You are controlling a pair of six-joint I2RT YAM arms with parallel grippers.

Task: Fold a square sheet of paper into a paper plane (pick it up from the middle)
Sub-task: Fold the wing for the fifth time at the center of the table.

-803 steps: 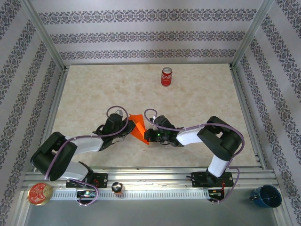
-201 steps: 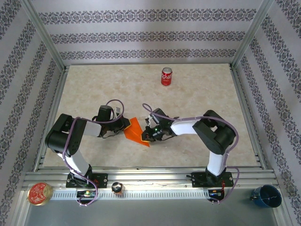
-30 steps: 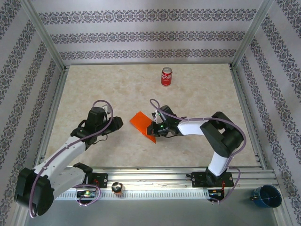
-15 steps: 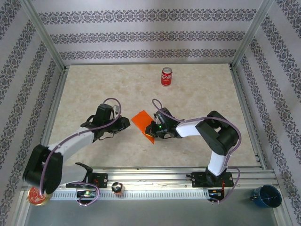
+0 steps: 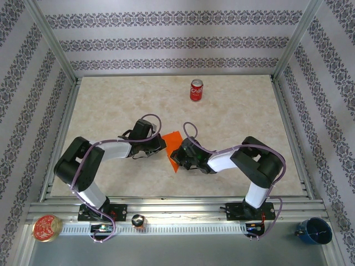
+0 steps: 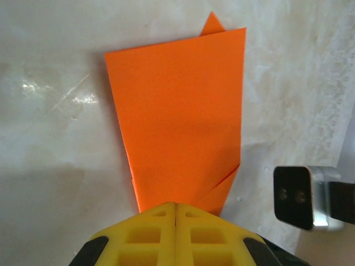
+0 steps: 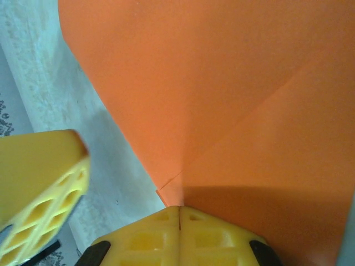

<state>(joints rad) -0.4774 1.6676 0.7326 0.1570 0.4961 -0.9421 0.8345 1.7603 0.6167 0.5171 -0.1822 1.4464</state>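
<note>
One folded orange paper (image 5: 172, 143) lay well short of one soda can (image 5: 196, 90); of two pincers, right gripper (image 5: 177, 157) grasped it and left gripper (image 5: 162, 145) was clenched at its edge, while wrist views showed creases (image 6: 224, 178).

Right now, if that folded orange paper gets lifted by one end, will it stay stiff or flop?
Probably sags a little: the orange paper looks thin, though its folded layers and crease should stiffen it. It seems light, so a push would likely slide it on the smooth table. With only right fingers pinching it, pulling apart likely wouldn't tear it.
</note>
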